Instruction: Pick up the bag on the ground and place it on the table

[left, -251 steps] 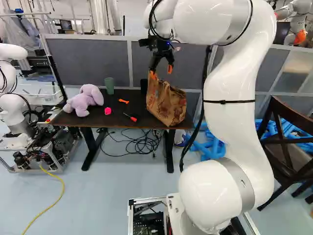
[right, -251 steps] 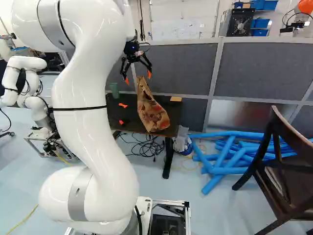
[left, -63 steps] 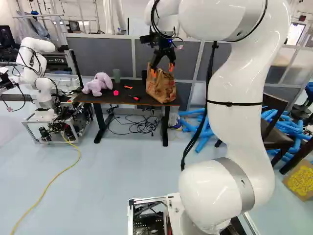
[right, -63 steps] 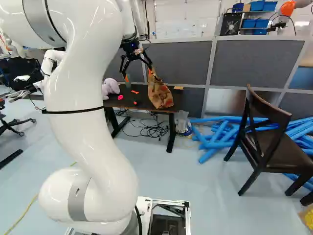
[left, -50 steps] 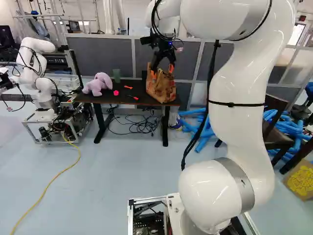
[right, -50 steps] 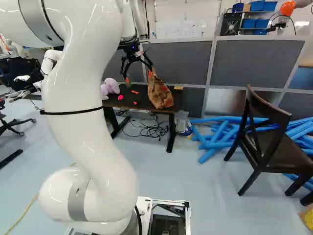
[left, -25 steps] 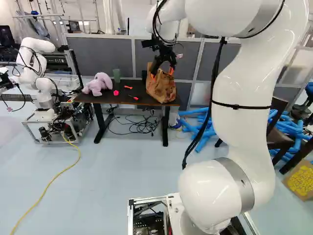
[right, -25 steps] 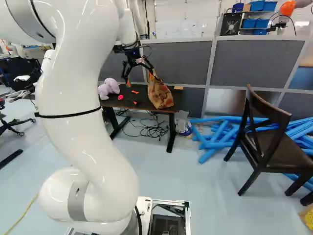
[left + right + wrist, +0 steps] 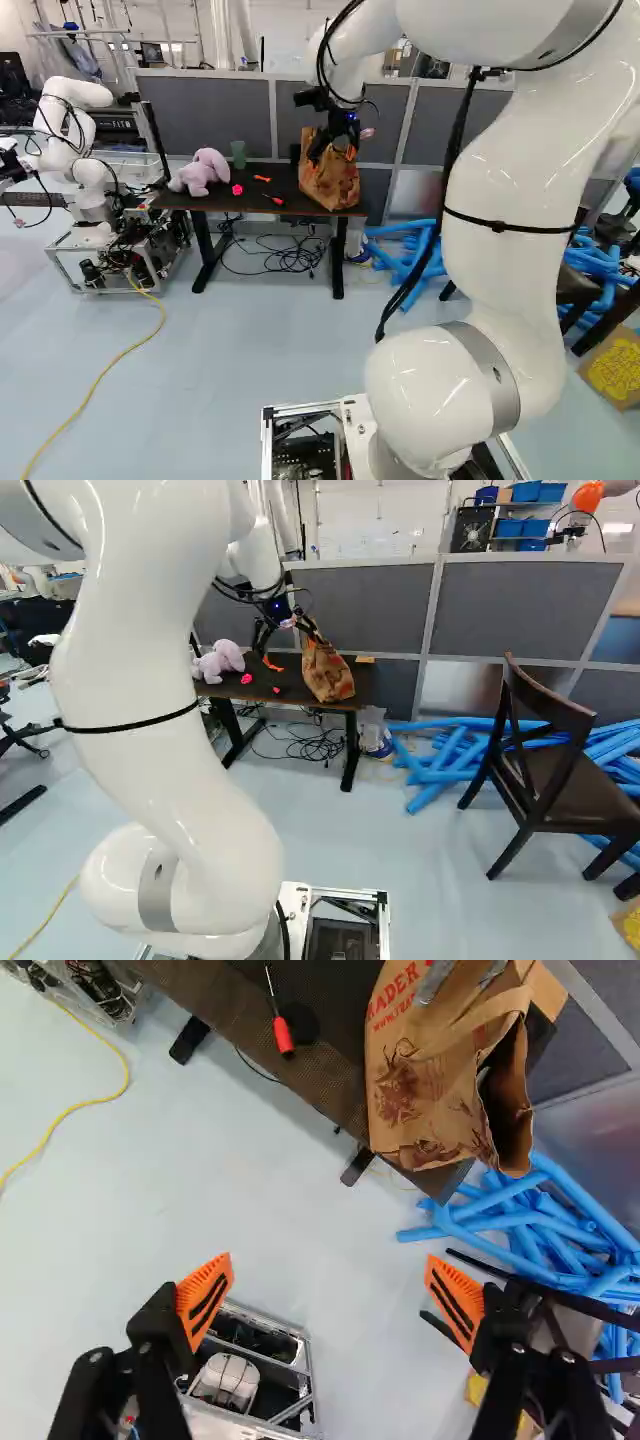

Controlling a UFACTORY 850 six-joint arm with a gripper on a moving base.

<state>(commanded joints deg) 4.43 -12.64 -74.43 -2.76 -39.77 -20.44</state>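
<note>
The gripper [image 9: 333,155] hangs in front of the upper part of the brown paper bag [image 9: 333,187], as the left base view shows it. That bag stands at the right end of the dark table [image 9: 230,199]. In the wrist view the gripper [image 9: 330,1295] is open wide, nothing between its orange pads [image 9: 206,1300]; the bag [image 9: 425,1090] is ahead of it, apart from both fingers, its mouth partly visible and its base near the table's edge.
A purple plush toy [image 9: 201,172], a green cup [image 9: 238,154] and a red-handled screwdriver [image 9: 283,1033] are on the table. Blue tubes [image 9: 450,765] and a dark chair [image 9: 540,770] stand to its right. Cables lie beneath it. Another robot [image 9: 90,190] stands left.
Earlier the base moved, leaving the table farther off; over the last second it has stood still. The arm has since drawn back and its gripper has tilted, while the bag has kept its place.
</note>
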